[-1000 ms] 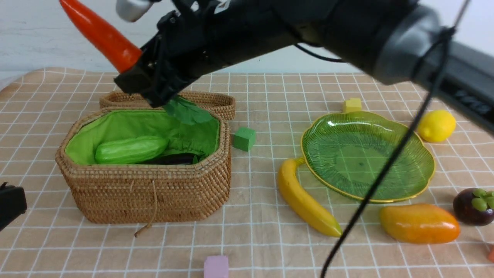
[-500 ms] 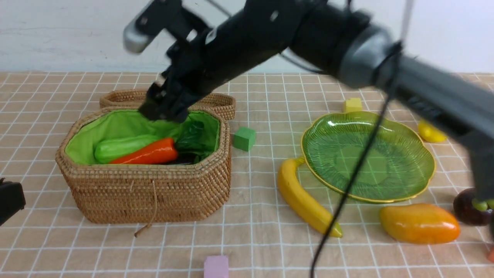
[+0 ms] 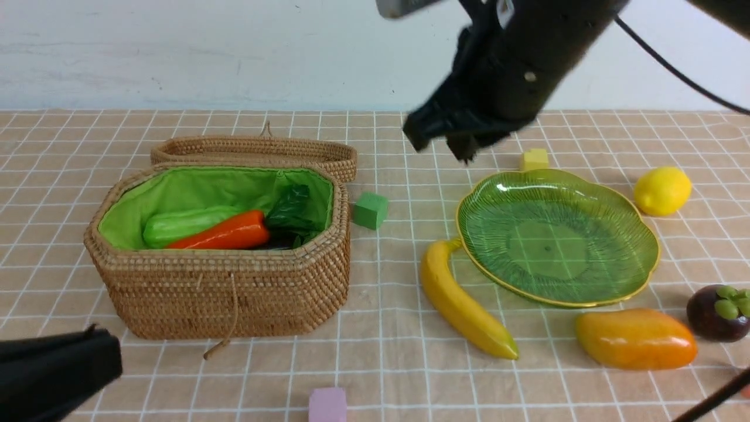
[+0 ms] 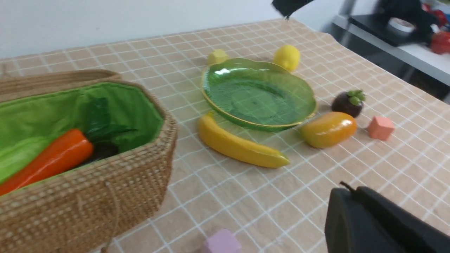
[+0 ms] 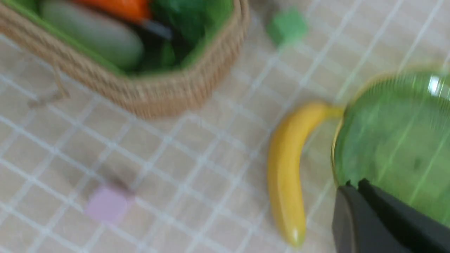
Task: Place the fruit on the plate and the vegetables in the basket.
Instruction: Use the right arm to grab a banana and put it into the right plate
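The wicker basket (image 3: pixel 217 293) stands open at the left, its lid (image 3: pixel 252 149) lying behind it. An orange carrot (image 3: pixel 225 233) lies inside beside a green cucumber (image 3: pixel 176 224), over a dark eggplant (image 3: pixel 281 240). At the right, the green plate (image 3: pixel 586 302) holds nothing. Around it on the cloth lie a banana (image 3: pixel 460 302), mango (image 3: pixel 636 339), lemon (image 3: pixel 662 190) and mangosteen (image 3: pixel 718 313). My right gripper (image 3: pixel 457 143) hangs shut and empty above the plate's far left rim. My left gripper (image 3: pixel 99 351) sits shut, high in front of the basket.
Foam cubes dot the checked cloth: a green cube (image 3: pixel 370 210) beside the basket, a yellow cube (image 3: pixel 535 159) behind the plate, a lilac cube (image 3: pixel 328 404) at the front edge and an orange-pink cube (image 4: pixel 380 127) near the mango. The right arm's cable (image 3: pixel 712 398) crosses the front right corner.
The right gripper let the carrot fall into the basket, then shut and swung right toward the plate. The left gripper came further into view at the bottom left.
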Robot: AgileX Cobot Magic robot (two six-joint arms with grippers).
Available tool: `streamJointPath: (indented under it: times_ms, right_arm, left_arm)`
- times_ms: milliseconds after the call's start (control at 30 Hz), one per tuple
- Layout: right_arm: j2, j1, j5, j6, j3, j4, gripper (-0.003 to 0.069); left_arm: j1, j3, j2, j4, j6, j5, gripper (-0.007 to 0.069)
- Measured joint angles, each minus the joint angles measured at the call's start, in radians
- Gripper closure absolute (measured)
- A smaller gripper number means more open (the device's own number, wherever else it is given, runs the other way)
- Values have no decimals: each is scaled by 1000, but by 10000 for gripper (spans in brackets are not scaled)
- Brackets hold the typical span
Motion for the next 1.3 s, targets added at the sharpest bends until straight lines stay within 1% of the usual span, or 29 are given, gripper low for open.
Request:
streamJointPath:
  times_ms: [67,100,133,200,233,267,300,333,367,400,467,633,767,800,833,1000,1133,1300]
  right_arm:
    - [-10,-36,-15,0,174,20,583]
    - [-3,-51,-37,-6,238,33,554]
    - [16,-73,-87,-19,290,48,502]
    - [51,-102,-163,-45,357,93,410]
    - [55,-107,-171,-49,362,98,389]
    - [90,-122,-225,-90,382,142,308]
    - [111,-129,-260,-121,385,166,248]
    - [114,-128,-266,-126,385,169,240]
    - [138,-129,-310,-163,385,186,197]
    - [155,-129,-339,-181,385,192,172]
    - [183,-129,-372,-194,385,197,153]
    - [232,-129,-408,-209,385,193,157]
    - [268,-129,-434,-214,385,183,181]
    - [284,-129,-445,-229,385,182,204]
    - [286,-129,-445,-232,385,182,207]
    - [310,-129,-459,-375,385,252,351]
    - [310,-129,-505,-508,383,318,348]
    - [287,-129,-488,-591,326,394,348]
  left_arm:
    - [0,0,0,-82,109,16,637]
    - [0,0,0,-110,141,22,637]
    - [0,0,0,-133,173,31,637]
    - [0,0,0,-162,219,51,637]
    - [0,0,0,-163,225,52,637]
    - [0,0,0,-170,237,64,637]
    - [0,0,0,-170,241,73,636]
    - [0,0,0,-170,243,73,636]
    - [0,0,0,-170,244,81,636]
    - [0,0,0,-170,244,86,636]
    - [0,0,0,-174,244,94,634]
    - [0,0,0,-188,244,94,633]
    - [0,0,0,-189,244,94,631]
    - [0,0,0,-189,244,94,631]
    - [0,0,0,-190,244,94,631]
    - [0,0,0,-190,244,94,631]
    - [0,0,0,-190,244,94,631]
    - [0,0,0,-190,244,94,631]
